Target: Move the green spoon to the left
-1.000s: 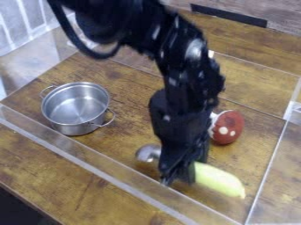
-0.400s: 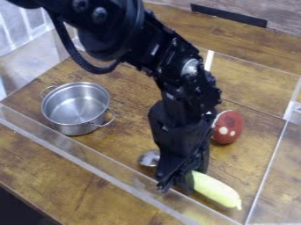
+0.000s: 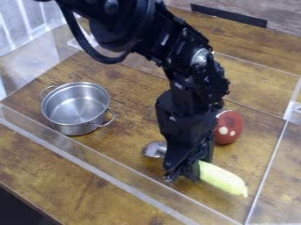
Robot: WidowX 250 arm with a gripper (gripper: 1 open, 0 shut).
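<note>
Yellow-green spoon (image 3: 220, 179) (silver bowl), red mushroom (image 3: 228, 127), black gripper (image 3: 179, 172)

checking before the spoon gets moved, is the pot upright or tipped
Upright. The pot sits flat on the table, its round opening facing up so the shiny inside bottom shows; it looks empty. It stands well apart from the gripper.

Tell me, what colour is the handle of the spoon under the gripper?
Pale yellow-green, seen in the camera view: the green spoon lies under the gripper.

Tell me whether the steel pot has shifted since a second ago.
No. The steel pot sits in the same spot near the left clear wall, while the hand is shut on the green spoon.
</note>
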